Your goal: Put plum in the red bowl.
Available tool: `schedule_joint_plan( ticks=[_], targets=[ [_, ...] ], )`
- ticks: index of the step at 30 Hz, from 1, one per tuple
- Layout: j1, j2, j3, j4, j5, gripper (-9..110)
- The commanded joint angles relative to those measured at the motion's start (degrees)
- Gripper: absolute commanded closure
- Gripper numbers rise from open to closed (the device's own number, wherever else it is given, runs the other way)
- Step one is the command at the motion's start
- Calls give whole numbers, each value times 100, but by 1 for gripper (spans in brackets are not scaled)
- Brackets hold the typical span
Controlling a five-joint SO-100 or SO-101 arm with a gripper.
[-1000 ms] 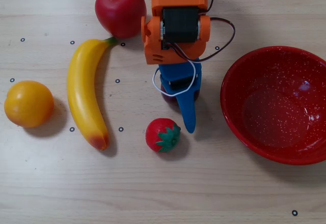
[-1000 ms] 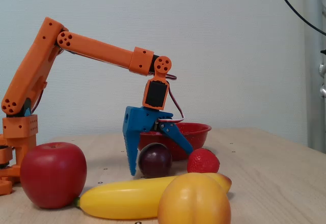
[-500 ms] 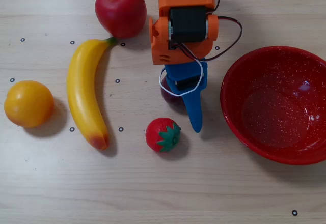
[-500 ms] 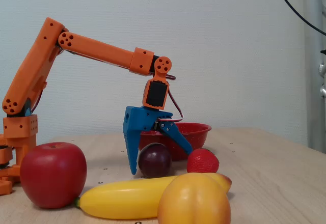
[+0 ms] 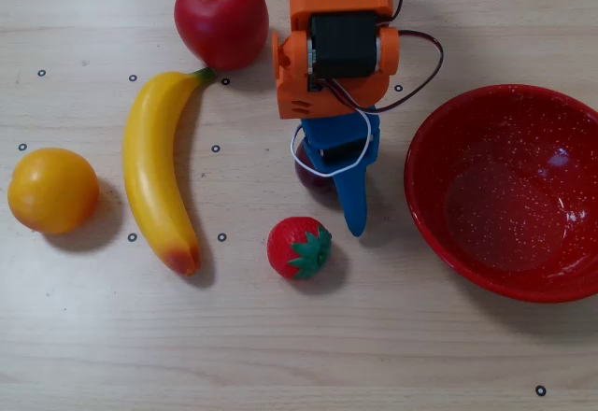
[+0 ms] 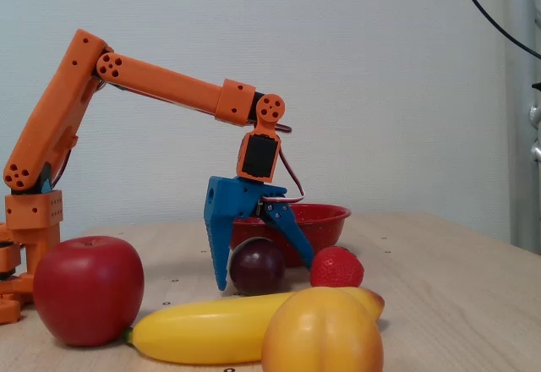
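The plum [image 6: 257, 267] is small, dark purple and glossy, and it rests on the wooden table. In the overhead view only a dark sliver of the plum [image 5: 305, 177] shows under the arm. My gripper [image 6: 264, 275] has blue fingers and is open. It stands low over the table with one finger on each side of the plum, and the jaws are not closed on it. From above, the gripper [image 5: 329, 189] points toward the view's bottom. The red bowl [image 5: 505, 191], speckled white and empty, sits to the right of the gripper. In the fixed view the bowl [image 6: 325, 216] stands behind the gripper.
A strawberry [image 5: 298, 248] lies just below-left of the gripper in the overhead view. A banana [image 5: 155, 168], a red apple [image 5: 221, 17] and an orange fruit [image 5: 52, 190] lie to the left. The orange arm [image 5: 329, 28] reaches in from the top.
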Motion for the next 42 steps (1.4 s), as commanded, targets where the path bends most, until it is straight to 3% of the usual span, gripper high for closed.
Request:
schedule_joint_plan(
  ticks=[1,21,24,27,42],
  targets=[
    [53,185,-554,123,193,56],
    [-44,114,-510,193,396,74],
    [-35,114,-501,220,448,84],
    [-44,123,-501,264,413,101],
    [-79,1477,-2672,1696,-114,101]
  ],
)
